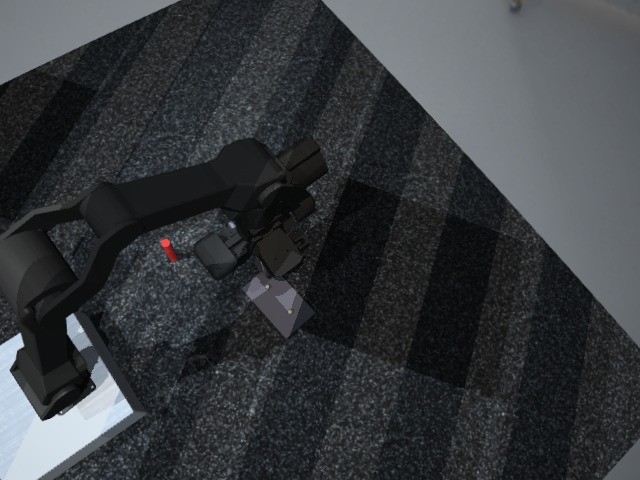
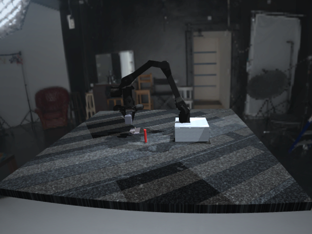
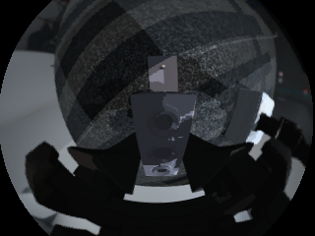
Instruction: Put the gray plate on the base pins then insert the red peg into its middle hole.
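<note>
My gripper (image 2: 128,116) (image 3: 159,129) is shut on the gray plate (image 2: 128,119) (image 3: 150,140), which hangs in the air above the table. The wrist view shows holes in its face; its exact tilt is hard to tell. In the top view the hand mostly hides the plate. The base (image 1: 278,307) (image 2: 135,130) (image 3: 171,76) lies on the table apart from the plate. Its two pins show in the top view, one near pin (image 1: 267,286) beside the hand and one far pin (image 1: 290,311). The red peg (image 1: 170,251) (image 2: 145,136) stands upright on the table, untouched by the gripper.
The arm's white pedestal block (image 1: 111,408) (image 2: 191,134) stands on the striped table top (image 1: 392,423) (image 2: 156,176). In the top view the peg stands between the arm's forearm and the hand, left of the base.
</note>
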Tool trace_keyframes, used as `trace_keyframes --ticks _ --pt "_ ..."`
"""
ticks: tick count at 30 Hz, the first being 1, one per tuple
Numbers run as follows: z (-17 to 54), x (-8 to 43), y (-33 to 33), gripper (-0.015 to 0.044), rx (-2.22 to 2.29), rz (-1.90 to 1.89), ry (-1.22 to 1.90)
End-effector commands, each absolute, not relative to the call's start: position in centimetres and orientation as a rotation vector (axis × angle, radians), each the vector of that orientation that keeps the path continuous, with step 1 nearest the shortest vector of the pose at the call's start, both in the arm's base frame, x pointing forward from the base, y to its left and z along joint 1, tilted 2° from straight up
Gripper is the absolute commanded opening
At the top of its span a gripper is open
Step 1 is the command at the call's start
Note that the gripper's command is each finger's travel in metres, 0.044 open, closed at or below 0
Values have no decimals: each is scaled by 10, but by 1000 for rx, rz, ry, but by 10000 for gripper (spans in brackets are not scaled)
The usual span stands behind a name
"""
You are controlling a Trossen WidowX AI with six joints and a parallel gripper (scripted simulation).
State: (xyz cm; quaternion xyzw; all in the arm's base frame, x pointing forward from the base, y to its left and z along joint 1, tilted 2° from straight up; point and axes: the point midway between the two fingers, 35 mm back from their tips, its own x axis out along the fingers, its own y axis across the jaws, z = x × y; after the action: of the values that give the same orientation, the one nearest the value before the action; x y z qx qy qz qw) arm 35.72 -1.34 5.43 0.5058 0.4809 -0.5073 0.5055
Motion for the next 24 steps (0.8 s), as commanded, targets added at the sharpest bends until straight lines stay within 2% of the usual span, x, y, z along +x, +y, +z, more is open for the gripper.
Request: trace_keyframes --ticks 1,24 --pt "45 354 -24 0 1207 -1228 1171" --pt "12 344 -88 0 1174 -1202 1181"
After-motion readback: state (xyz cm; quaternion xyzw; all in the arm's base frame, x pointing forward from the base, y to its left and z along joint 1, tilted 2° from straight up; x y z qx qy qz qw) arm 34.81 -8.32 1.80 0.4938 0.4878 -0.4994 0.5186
